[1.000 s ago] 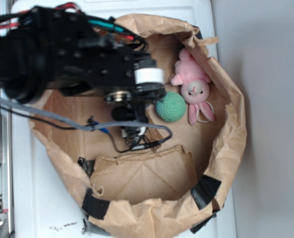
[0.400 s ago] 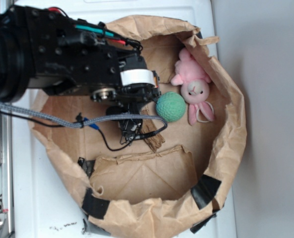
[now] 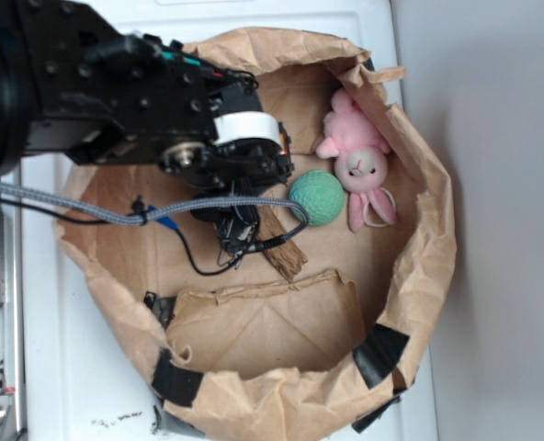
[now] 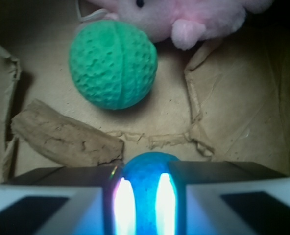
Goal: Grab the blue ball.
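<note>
the end effector [image 4: 144, 196] is clamped on the blue ball [image 4: 147, 169] near its edge, so it could squirt out toward the green ball [image 4: 113, 63].

My arm reaches in from the left, wrist bent downward. My pincer [image 4: 144, 196] points down with both jaws drawn close, clamped on the blue ball [image 4: 146, 169] pinched between my lit fingertips [image 4: 124, 200].
</note>
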`<state>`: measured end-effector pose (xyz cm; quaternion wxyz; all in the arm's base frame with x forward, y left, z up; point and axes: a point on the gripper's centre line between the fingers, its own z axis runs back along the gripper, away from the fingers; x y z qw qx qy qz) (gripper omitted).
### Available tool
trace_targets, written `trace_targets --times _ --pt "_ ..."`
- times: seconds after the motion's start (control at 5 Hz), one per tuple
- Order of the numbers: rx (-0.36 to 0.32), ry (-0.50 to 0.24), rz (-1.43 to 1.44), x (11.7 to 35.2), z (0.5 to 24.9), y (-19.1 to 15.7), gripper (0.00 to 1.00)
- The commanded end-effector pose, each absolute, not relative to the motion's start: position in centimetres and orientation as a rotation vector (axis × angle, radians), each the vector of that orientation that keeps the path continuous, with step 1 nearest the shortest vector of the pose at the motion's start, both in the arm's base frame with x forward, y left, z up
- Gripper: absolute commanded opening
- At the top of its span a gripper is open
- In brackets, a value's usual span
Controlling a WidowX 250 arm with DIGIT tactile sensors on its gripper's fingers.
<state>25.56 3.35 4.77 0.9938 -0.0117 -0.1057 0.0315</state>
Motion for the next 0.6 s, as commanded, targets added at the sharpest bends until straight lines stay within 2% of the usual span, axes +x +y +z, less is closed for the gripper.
trace_targets --times 0.0,0.2,0.4 --pt "-0.113 -0.199 0.19 27.0 15.6 3.2 0.0" --pt "-0.14 -0.176 0.165 26.6 17.1 3.6 0.0" --pt "-0.136 -0.189 0.167 26.1 17.3 3.6 0.0"
